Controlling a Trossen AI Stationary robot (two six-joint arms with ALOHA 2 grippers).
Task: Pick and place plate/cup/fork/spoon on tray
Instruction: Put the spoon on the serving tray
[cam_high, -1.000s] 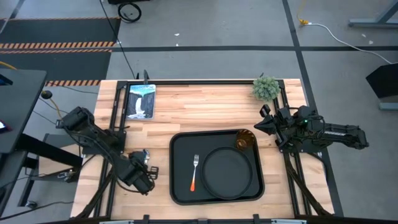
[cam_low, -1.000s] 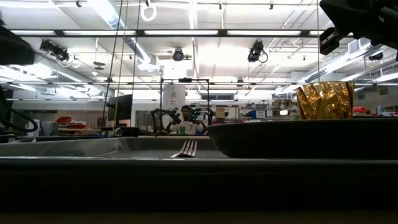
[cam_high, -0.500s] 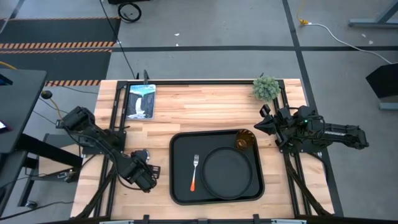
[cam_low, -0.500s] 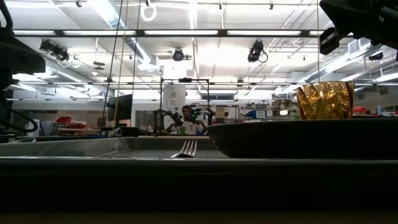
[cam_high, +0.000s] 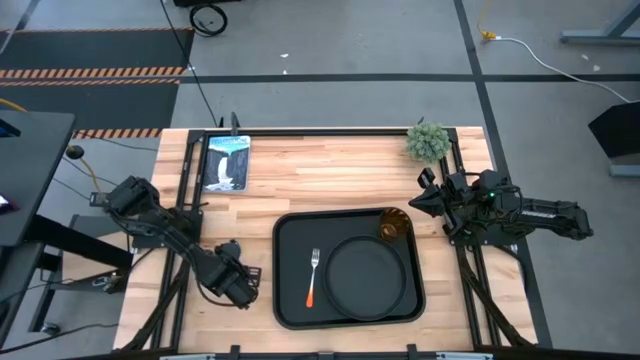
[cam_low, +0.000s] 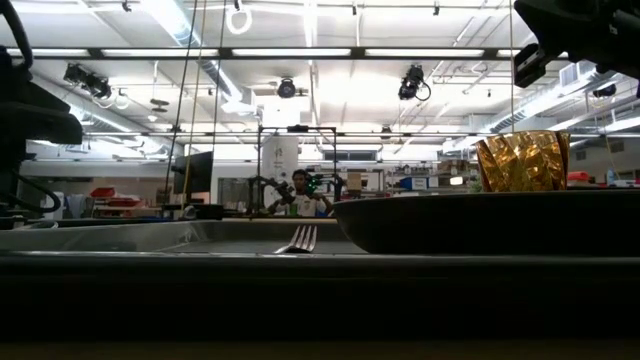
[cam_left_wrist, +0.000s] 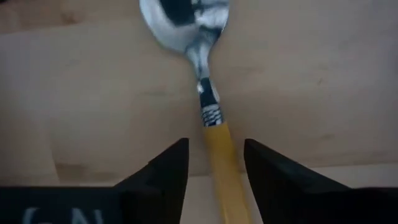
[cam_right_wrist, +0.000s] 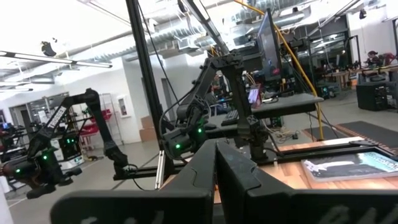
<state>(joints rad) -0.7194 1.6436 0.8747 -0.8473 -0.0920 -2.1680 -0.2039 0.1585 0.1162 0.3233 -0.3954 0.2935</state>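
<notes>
1. One item is left off the tray (cam_high: 290, 300): the spoon (cam_left_wrist: 205, 93). It lies on the tabletop (cam_high: 320, 185) beside the tray's left edge, under my left hand (cam_left_wrist: 214, 165). Its handle runs between my open fingers, which do not clamp it.
2. Closing too high could make the thin handle slip or spin, because it lies flat on the wood.
3. Pressing down too far could jam my fingertips into the tabletop.
4. Carrying it across, I could knock the fork (cam_high: 313, 275), or catch the tray's raised edge and shift it.
5. Plate (cam_high: 366, 275) and cup (cam_high: 393, 228) already sit on the tray; a careless drop could strike them.
6. My right hand (cam_right_wrist: 216, 177) waits off the tray's right side, fingers pressed together, empty.
</notes>
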